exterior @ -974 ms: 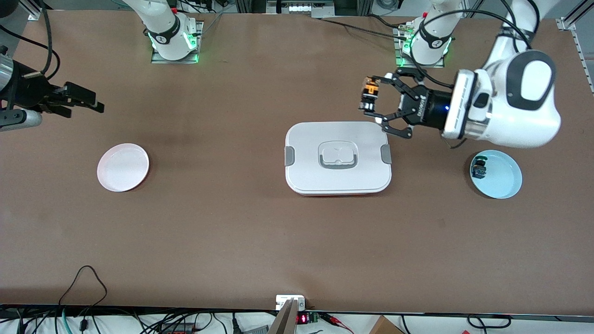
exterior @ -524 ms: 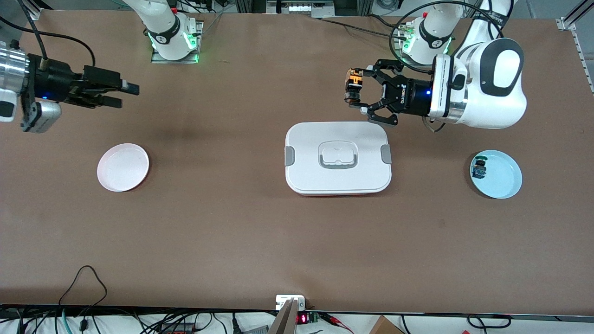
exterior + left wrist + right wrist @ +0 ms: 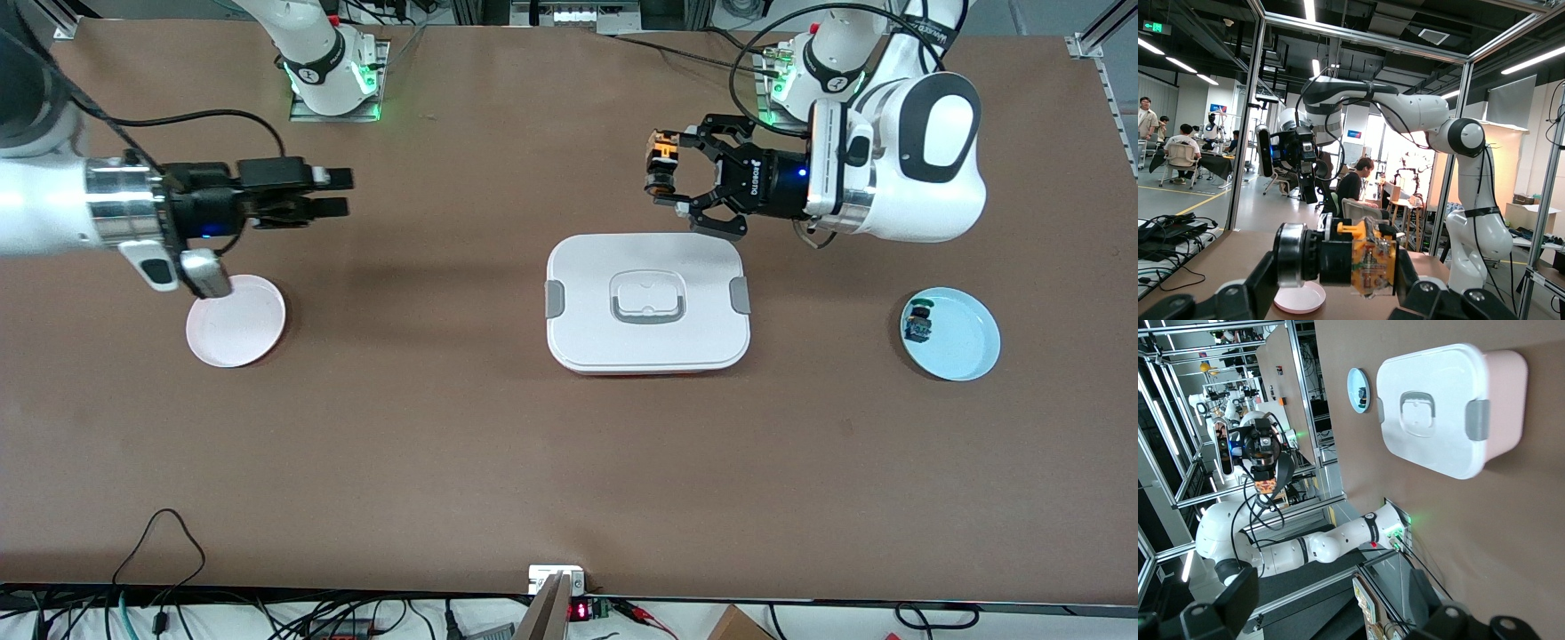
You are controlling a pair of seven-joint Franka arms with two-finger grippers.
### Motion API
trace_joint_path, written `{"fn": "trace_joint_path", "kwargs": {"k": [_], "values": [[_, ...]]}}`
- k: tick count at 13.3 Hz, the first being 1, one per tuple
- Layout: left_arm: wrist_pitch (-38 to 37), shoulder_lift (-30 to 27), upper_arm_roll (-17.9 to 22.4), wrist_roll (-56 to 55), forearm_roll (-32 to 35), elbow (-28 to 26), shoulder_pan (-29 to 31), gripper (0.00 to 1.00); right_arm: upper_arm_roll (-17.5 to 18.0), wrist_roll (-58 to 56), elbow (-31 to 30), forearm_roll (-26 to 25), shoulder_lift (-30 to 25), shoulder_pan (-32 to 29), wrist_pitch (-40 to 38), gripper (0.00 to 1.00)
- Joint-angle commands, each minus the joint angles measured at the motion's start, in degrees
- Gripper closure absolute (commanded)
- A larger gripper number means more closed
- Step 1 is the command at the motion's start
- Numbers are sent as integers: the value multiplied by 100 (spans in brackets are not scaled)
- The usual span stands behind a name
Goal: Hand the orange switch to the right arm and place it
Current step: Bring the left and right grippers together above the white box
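Brown table (image 3: 462, 444), white lidded box (image 3: 648, 302) in the middle. Left gripper (image 3: 665, 174) up over bare tabletop beside the box, clamped on the orange switch (image 3: 661, 160). Right gripper (image 3: 333, 193) up near the pink plate (image 3: 236, 320), fingers apart.

Counts: 2 switches, i.e. 1 orange switch (image 3: 660, 162) in left gripper (image 3: 669, 178), 1 green-capped switch (image 3: 919, 322) on blue plate (image 3: 965, 342). 2 plates incl. pink plate (image 3: 244, 324) under right gripper (image 3: 342, 194). 1 lidded box (image 3: 647, 302).
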Motion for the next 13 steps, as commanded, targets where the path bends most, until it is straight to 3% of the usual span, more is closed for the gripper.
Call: {"fn": "trace_joint_path", "kwargs": {"k": [1, 2, 6, 10, 13], "values": [[398, -269, -351, 176, -261, -144, 103, 100, -6, 308, -99, 669, 13, 415, 328, 0], [556, -278, -422, 176, -270, -153, 86, 100, -6, 309, -99, 1029, 92, 564, 424, 0], [645, -322, -545, 194, -411, -197, 86, 100, -6, 327, -143, 1663, 259, 1118, 987, 0], [707, -339, -572, 387, -419, -224, 112, 100, -6, 327, -345, 2498, 278, 1847, 1978, 0], [698, -339, -563, 440, -419, -233, 130, 100, -6, 318, -372, 2579, 278, 2269, 2385, 0]]}}
